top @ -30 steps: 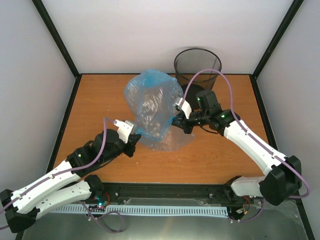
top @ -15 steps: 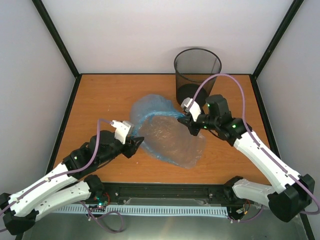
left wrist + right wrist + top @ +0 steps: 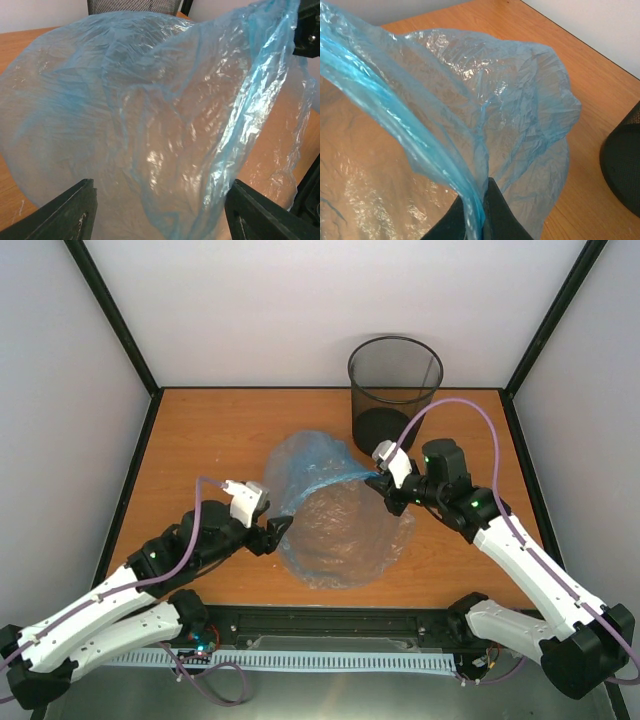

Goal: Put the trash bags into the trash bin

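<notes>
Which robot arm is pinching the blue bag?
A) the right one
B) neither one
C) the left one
A: in the right wrist view, the right jaws are shut on a bunched edge of the blue bag, while the left jaws stand wide apart and grip nothing.

Count check, top view: 1 bag, 1 bin, 2 arms.
trash bag (image 3: 338, 532): 1, light-blue film. trash bin (image 3: 395, 390): 1, black mesh. Arms: 2, left arm (image 3: 110, 600) and right arm (image 3: 530, 560). Grippers: 2, one per arm, left gripper (image 3: 281, 530) and right gripper (image 3: 386, 483). Purple cables (image 3: 462, 403): 2, one per arm. Table (image 3: 200, 430): 1, wooden top.
</notes>
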Tool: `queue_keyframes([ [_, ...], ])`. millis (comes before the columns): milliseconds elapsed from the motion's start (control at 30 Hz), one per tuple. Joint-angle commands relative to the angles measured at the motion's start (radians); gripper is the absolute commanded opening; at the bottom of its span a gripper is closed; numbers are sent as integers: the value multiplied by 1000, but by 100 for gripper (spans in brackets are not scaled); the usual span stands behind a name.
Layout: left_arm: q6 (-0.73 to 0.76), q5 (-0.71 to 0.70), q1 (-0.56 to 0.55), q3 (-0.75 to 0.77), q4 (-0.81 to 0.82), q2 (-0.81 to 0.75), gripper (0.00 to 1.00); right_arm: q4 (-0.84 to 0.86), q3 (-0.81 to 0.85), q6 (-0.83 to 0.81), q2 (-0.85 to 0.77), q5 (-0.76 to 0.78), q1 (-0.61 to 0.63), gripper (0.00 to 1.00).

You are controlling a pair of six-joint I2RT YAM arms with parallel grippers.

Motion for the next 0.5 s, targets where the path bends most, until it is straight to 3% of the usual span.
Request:
queue_keyframes([
  [0,-67,-18,-1,8,43,37,72,28,16,28,4,-50,-3,3],
  [67,-99,-51,-41,9,72,77,73,19,35,43,17,-67,-3,3],
  [200,-137,-288,-160,31,59,160,75,17,44,48,36,-66,-3,3],
  [333,-139,-358,-180,61,33,209,74,18,31,38,38,-61,-4,3],
  [400,-142,-382,-180,68,31,207,67,20,26,35,33,-61,-4,3],
  [467,-134,-400,-181,82,25,197,50,17,28,34,30,-68,-3,3],
])
